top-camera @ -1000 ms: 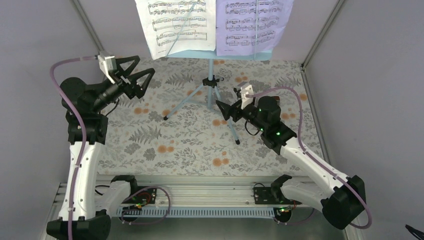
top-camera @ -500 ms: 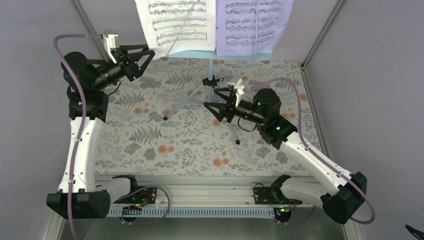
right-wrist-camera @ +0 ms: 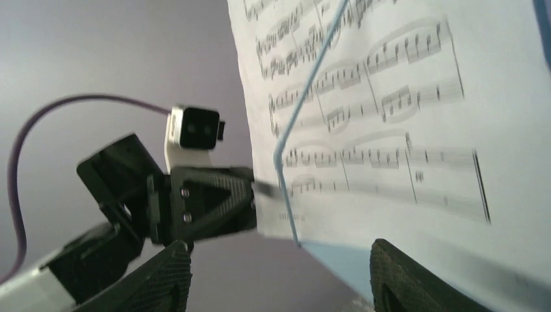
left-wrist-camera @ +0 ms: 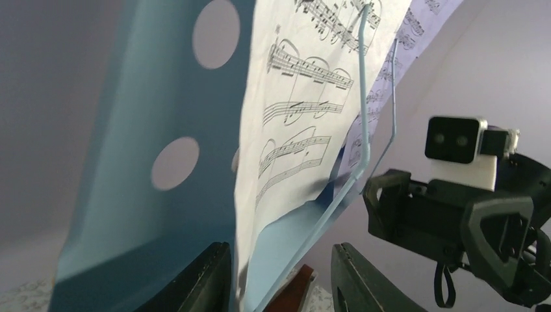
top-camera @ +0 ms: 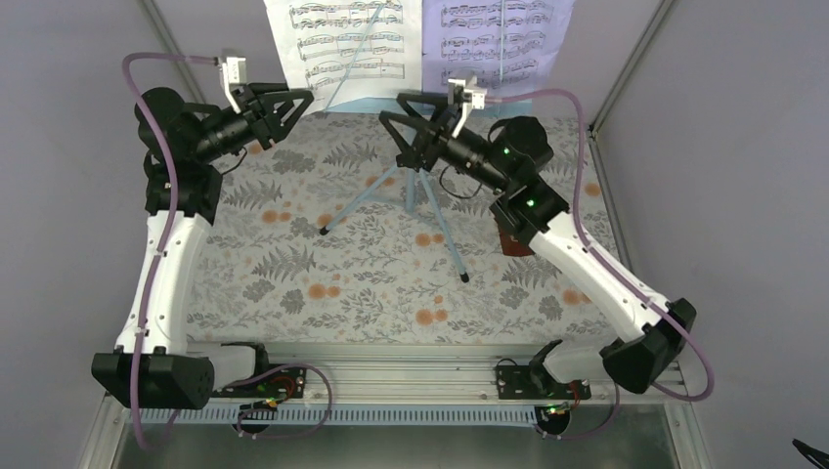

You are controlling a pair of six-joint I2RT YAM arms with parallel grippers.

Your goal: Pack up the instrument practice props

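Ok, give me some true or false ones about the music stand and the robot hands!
1. Two sheet-music pages rest on the music stand. True.
2. The left gripper is shut on a page. False: it is open, at the left page's lower edge.
3. The stand lies tipped over. False: it stands upright on its tripod legs.
4. The right gripper is open. True.

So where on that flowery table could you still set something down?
Bare: the tablecloth between the music stand legs and the base rail. Crowded: the back, where left gripper, right gripper and sheet music meet; metronome by the right arm.
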